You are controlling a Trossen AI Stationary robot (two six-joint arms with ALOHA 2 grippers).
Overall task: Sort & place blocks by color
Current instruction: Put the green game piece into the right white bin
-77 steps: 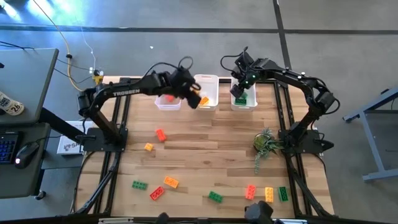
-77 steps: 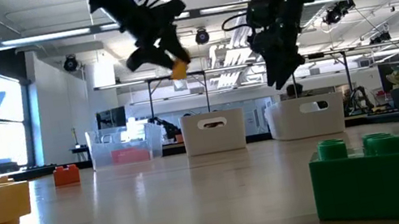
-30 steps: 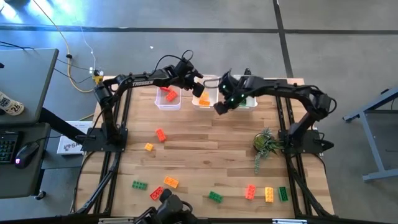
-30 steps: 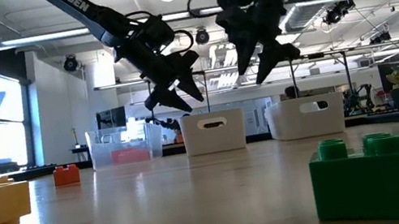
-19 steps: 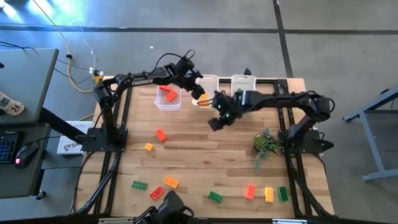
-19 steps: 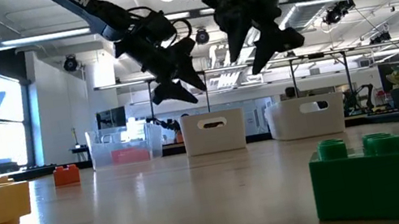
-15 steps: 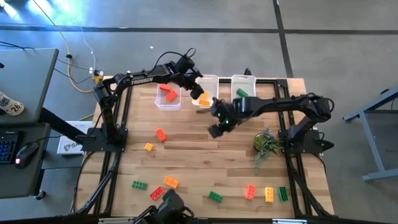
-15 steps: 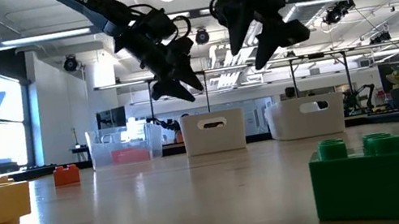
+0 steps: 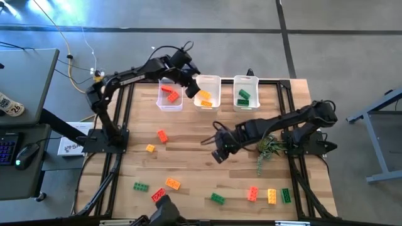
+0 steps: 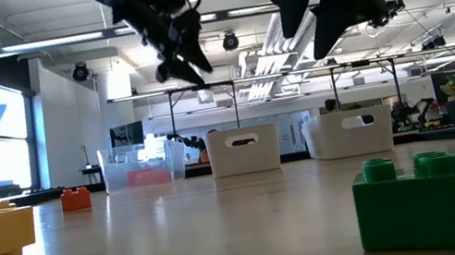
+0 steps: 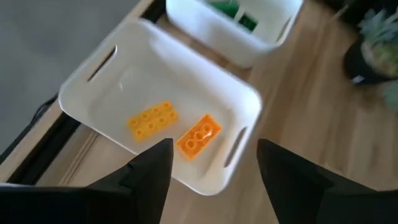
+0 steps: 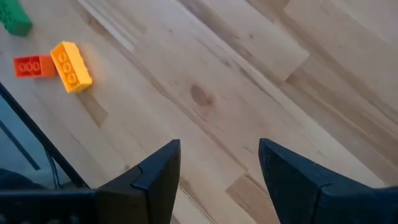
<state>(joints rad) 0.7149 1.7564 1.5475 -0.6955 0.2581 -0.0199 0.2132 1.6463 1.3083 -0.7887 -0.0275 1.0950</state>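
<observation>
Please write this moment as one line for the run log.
left gripper: open, empty, above middle bin | right gripper: open, empty, over table centre | middle bin: two orange blocks

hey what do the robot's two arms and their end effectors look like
Both arms are dark, jointed and slim. The left arm carries white lettering and a looping black cable near its wrist. The left end effector and right end effector each end in two dark, wedge-shaped fingers.

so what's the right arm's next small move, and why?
Probably keep travelling toward the near edge and line up over the green block. The right gripper hangs open and empty above bare wood mid-table, while the green bin behind it already holds green blocks.
</observation>
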